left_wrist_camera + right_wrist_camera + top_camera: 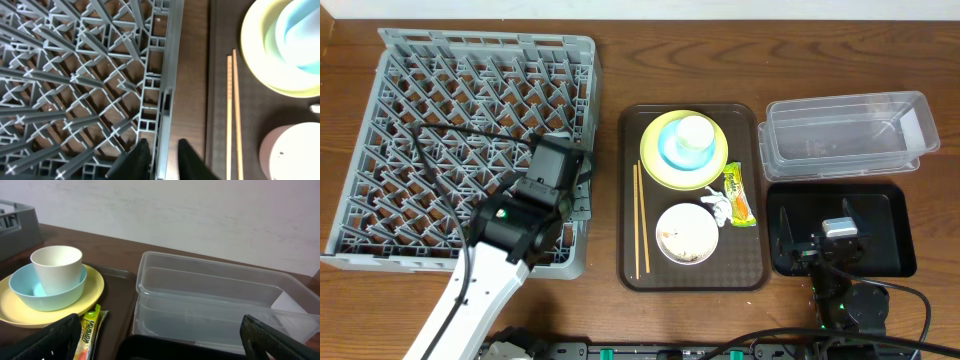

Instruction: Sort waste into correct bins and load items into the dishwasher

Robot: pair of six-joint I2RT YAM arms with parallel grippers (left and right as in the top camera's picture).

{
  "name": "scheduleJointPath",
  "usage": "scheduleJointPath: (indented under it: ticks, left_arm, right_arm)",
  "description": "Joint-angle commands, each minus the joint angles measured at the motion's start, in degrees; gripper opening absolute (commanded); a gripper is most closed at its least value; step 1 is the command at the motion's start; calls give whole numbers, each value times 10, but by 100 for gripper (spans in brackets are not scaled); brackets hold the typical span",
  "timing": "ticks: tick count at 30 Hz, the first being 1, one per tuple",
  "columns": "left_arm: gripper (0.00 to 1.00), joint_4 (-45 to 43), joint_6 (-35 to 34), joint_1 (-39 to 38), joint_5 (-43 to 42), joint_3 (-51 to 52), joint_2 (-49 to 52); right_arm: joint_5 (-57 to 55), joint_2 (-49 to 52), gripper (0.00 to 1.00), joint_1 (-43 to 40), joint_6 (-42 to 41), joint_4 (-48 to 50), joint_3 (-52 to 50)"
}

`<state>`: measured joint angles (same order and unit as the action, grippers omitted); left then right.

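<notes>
1. Overhead: the left pincer [582, 196] hangs at the right wall of the one grey dish rack [480, 38] on the wooden surface [610, 60]. Just to its right lies one brown tray [750, 272]. On it are one yellow-green plate [655, 170], one light blue bowl [669, 152] on the plate and one white cup [695, 132] inside that bowl. The tray also bears two chopsticks [639, 220], one white bowl [665, 222] with beige scraps [688, 256], one tissue [713, 207] and one wrapper [737, 195]. The right pincer [817, 226] hovers over the black tray [895, 235], and the clear tub [845, 100] sits just ahead of it, making two bins.
2. Left wrist: its fingers [142, 160] stand slightly apart with the rack's wall in the gap, and nothing is visibly clamped. The chopsticks lie ahead and to the right, flat on the tray. They look light, stiff and thin, so a pinch across both at mid-length seems best.
3. Right wrist: its fingers [55, 337] are spread wide and hold nothing. The stacked cup, bowl and plate sit ahead to the left, and the wrapper lies beside the left finger.
   - The crockery looks hard, smooth and breakable, so I would take the cup by its rim first.
   - The wrapper is probably light, slippery film, best pinched at one end.
   - The tissue should squash anywhere.
   - The scraps would crumble, so tipping their bowl seems wiser.
</notes>
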<state>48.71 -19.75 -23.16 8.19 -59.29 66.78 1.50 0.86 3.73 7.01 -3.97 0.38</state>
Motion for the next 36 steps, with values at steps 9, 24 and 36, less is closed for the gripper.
scheduleJointPath:
  ticks: [9, 24, 36]
  left_arm:
    - [26, -28, 49, -3, 30, 3, 186]
    - [25, -14, 47, -3, -57, 3, 211]
    - [10, 31, 31, -3, -59, 3, 211]
  right_arm:
    - [1, -2, 99, 3, 3, -2, -1]
    - [1, -1, 99, 3, 3, -3, -1]
    - [1, -1, 99, 3, 3, -2, -1]
